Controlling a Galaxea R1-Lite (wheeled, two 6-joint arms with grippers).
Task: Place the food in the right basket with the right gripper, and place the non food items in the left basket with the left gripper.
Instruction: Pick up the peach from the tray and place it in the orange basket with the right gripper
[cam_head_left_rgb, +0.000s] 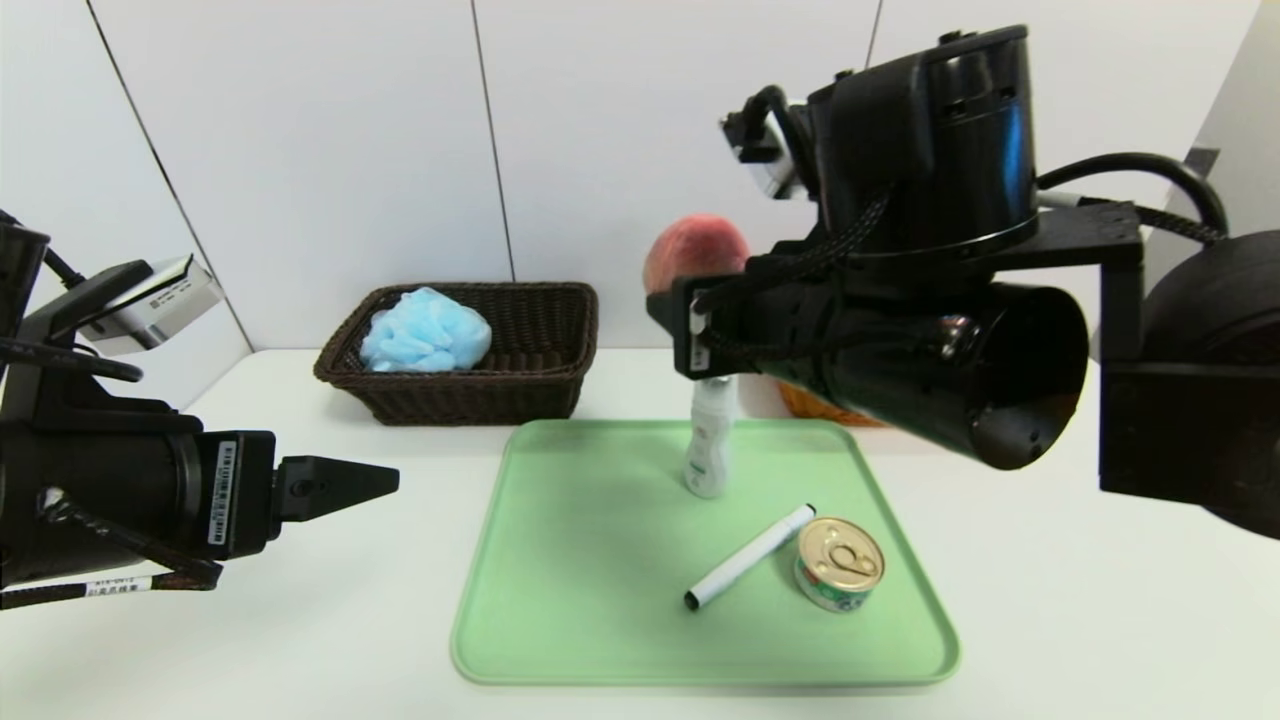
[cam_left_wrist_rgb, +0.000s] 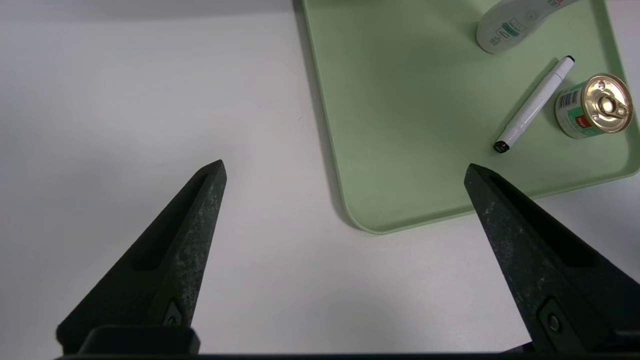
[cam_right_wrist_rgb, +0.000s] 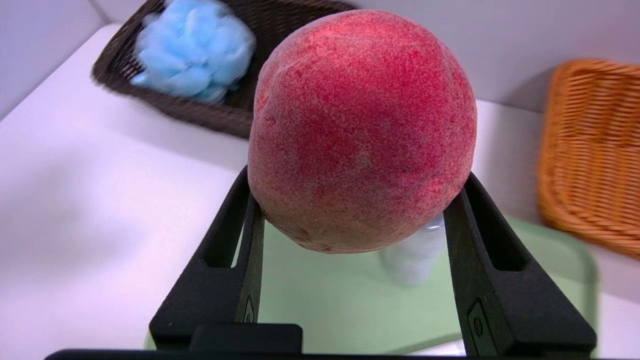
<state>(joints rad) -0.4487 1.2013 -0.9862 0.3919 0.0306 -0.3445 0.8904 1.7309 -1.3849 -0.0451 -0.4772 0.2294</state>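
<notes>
Right gripper (cam_right_wrist_rgb: 355, 200): fingers clamped on the peach (cam_right_wrist_rgb: 362, 132), raised above the tray (cam_head_left_rgb: 600, 560). Left gripper (cam_left_wrist_rgb: 345, 170): fingers wide apart, left of the tray. Tin can (cam_head_left_rgb: 840, 563) and marker pen (cam_head_left_rgb: 750, 557) lie on the tray; bath puff (cam_head_left_rgb: 427, 332) sits in the dark brown basket (cam_head_left_rgb: 480, 395). Orange-tan basket (cam_right_wrist_rgb: 595, 155): contents uncertain, partly out of view.

A lab-like robot workspace, shown by jointed black robot arms (cam_head_left_rgb: 930, 200), trailing cables (cam_head_left_rgb: 1130, 165) and plain white panels (cam_head_left_rgb: 300, 150).

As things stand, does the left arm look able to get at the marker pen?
Probably yes: the left tool is open and holds nothing, and the marker pen lies uncovered on the tray, though the nearby can leaves less room.
</notes>
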